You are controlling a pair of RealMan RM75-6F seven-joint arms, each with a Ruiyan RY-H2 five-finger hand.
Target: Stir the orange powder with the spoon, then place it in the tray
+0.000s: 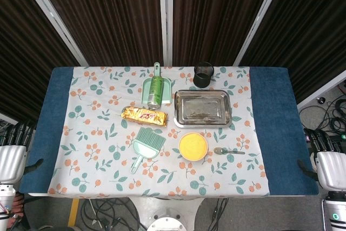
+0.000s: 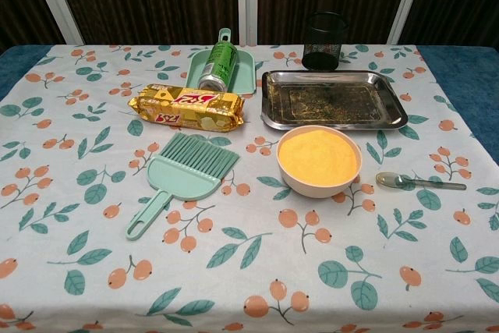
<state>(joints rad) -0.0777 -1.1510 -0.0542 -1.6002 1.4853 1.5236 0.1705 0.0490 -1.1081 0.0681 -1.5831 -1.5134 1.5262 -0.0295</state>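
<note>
Spoon lies just right of the bowl, untouched.

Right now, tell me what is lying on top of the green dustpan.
A green can lies on its side on the dustpan, pointing along the handle. The pan surface beneath the can is hidden, so anything under it cannot be seen.

table has blue cover, floral cloth down the middle. on the cloth: black mesh cup at far edge, right of centre; steel tray just in front of it; bowl of orange powder nearer than tray; spoon flat just right of bowl, apart from it. left of tray: green dustpan with a can lying in it, gold snack packet, green brush toward near edge
</note>
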